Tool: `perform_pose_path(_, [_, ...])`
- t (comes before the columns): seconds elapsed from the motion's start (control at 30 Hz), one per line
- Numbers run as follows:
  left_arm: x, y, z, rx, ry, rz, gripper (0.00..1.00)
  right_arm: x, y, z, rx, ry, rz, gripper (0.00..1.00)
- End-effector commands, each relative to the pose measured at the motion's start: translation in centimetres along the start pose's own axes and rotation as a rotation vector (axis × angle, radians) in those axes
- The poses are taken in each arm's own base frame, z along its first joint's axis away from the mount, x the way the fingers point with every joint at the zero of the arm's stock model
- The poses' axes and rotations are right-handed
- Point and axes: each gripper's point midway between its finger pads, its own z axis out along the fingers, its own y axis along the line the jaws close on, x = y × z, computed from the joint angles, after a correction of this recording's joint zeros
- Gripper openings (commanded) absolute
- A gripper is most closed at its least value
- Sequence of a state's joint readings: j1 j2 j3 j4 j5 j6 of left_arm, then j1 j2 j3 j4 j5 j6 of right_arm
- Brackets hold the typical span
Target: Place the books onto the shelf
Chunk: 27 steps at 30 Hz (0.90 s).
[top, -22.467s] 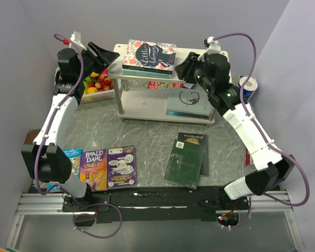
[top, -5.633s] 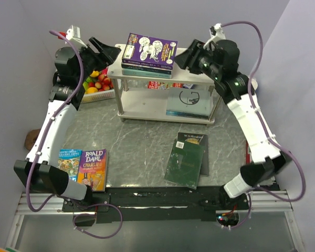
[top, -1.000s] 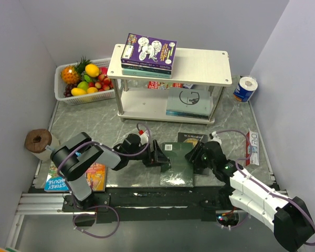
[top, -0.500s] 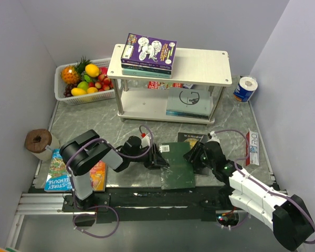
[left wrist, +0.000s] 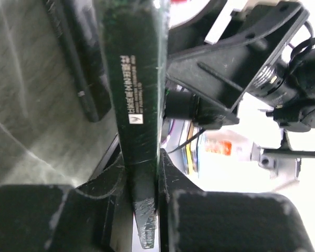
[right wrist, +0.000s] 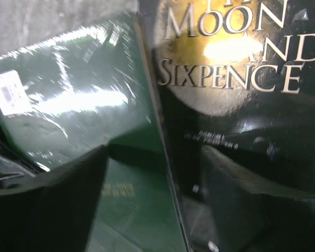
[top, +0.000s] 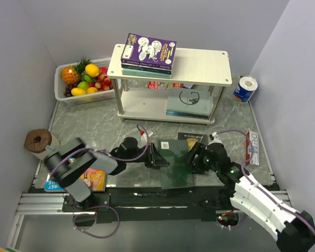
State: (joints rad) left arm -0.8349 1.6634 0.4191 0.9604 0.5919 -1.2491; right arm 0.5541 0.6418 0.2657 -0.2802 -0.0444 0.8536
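Note:
A dark green book (top: 177, 164) lies tilted at the table's front middle, its left edge raised. My left gripper (top: 158, 157) is shut on that edge; in the left wrist view the book's spine (left wrist: 137, 89) stands clamped at the gripper (left wrist: 144, 170). My right gripper (top: 195, 159) is open at the book's right edge. In the right wrist view the gripper (right wrist: 155, 157) straddles the green cover (right wrist: 79, 105) and a black book (right wrist: 236, 68) with a gold circle. The shelf (top: 199, 65) holds a stack topped by a purple book (top: 149, 50). An orange book (top: 96, 179) and a blue one (top: 53, 184) lie at front left.
A white fruit basket (top: 60, 95) stands left of the shelf. A brown tape roll (top: 38, 140) sits by the left wall, a blue-and-white roll (top: 245, 88) by the right wall. A narrow white-and-red carton (top: 252, 148) lies at the right edge. A pale book (top: 188, 101) rests on the shelf's lower board.
My left gripper has closed on the green book's left edge and raised it slightly. My right gripper has opened wider at the right edge. The book slid a little toward the shelf.

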Motion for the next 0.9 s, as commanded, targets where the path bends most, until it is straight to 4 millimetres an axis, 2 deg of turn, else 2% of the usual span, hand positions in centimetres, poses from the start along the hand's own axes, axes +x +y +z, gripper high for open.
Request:
perform_pose_path(0.0, [-4.5,-6.8,-1.3,0.073,-0.212,0.149,0.01,-2.8,2.5,-2.9,-0.037,-0.079,-0.03,0.87])
perform_pose_path(0.03, [-5.8,-8.7,-2.2,0.09,-0.286,0.168,0.01,-3.5,2.6,-3.3,-0.03,-0.112,-0.025,0.89])
perform_pose_path(0.1, [-6.9,-9.5,-2.9,0.039,-0.341,0.159,0.01,-4.7,3.7,-4.6,-0.059,-0.156,-0.025,0.9])
perform_pose_path(0.13, [-7.9,-10.6,-3.9,0.025,-0.415,0.161,0.01,-5.2,3.9,-5.1,-0.061,-0.175,-0.029,0.91])
perform_pose_path(0.17, [-8.5,-10.2,-4.3,-0.034,-0.449,0.137,0.01,-5.7,3.8,-5.7,-0.052,-0.198,-0.025,0.91])
perform_pose_path(0.2, [-8.9,-11.1,-5.5,-0.045,-0.5,0.128,0.01,-6.5,4.3,-6.5,-0.062,-0.229,-0.024,0.91])
perform_pose_path(0.23, [-10.7,-11.0,-6.7,-0.098,-0.62,0.104,0.01,-6.9,4.5,-7.0,-0.065,-0.246,-0.028,0.91])
perform_pose_path(0.27, [-10.7,-9.7,-7.4,-0.163,-0.649,0.065,0.01,-7.5,4.5,-7.7,-0.063,-0.284,-0.025,0.92])
perform_pose_path(0.3, [-11.1,-10.4,-8.7,-0.157,-0.7,0.058,0.01,-7.9,4.5,-8.4,-0.057,-0.301,-0.024,0.92])
perform_pose_path(0.37, [-12.5,-9.7,-10.7,-0.207,-0.829,0.005,0.01,-8.7,4.5,-9.4,-0.06,-0.344,-0.032,0.92])
perform_pose_path(0.43, [-12.9,-9.1,-12.1,-0.229,-0.896,-0.024,0.01,-9.4,4.1,-10.2,-0.034,-0.384,-0.028,0.92])
perform_pose_path(0.47, [-13.4,-9.1,-12.8,-0.223,-0.947,-0.042,0.01,-9.7,4.1,-10.6,-0.035,-0.404,-0.026,0.92])
perform_pose_path(0.5, [-13.8,-10.1,-13.4,-0.179,-0.976,-0.045,0.01,-10.4,3.9,-11.2,-0.02,-0.436,-0.02,0.92])
perform_pose_path(0.57, [-14.1,-10.5,-13.8,-0.141,-1.011,-0.044,0.01,-10.9,3.7,-11.8,-0.01,-0.467,-0.011,0.92])
perform_pose_path(0.63, [-14.9,-12.8,-14.3,-0.054,-1.05,-0.015,0.01,-11.7,4.2,-12.5,-0.02,-0.502,-0.014,0.92])
perform_pose_path(0.7, [-15.5,-13.6,-14.0,-0.041,-1.063,-0.002,0.01,-12.0,4.5,-12.8,-0.03,-0.514,-0.011,0.92])
perform_pose_path(0.73, [-16.0,-15.3,-14.1,0.02,-1.077,0.012,0.01,-12.1,4.4,-12.8,-0.022,-0.515,0.0,0.92])
perform_pose_path(0.83, [-16.4,-16.4,-13.4,0.08,-1.08,0.065,0.01,-12.1,4.6,-12.4,-0.026,-0.507,0.004,0.92])
perform_pose_path(0.87, [-16.6,-18.3,-14.0,0.169,-1.108,0.099,0.01,-12.1,4.9,-12.3,-0.04,-0.506,0.006,0.92])
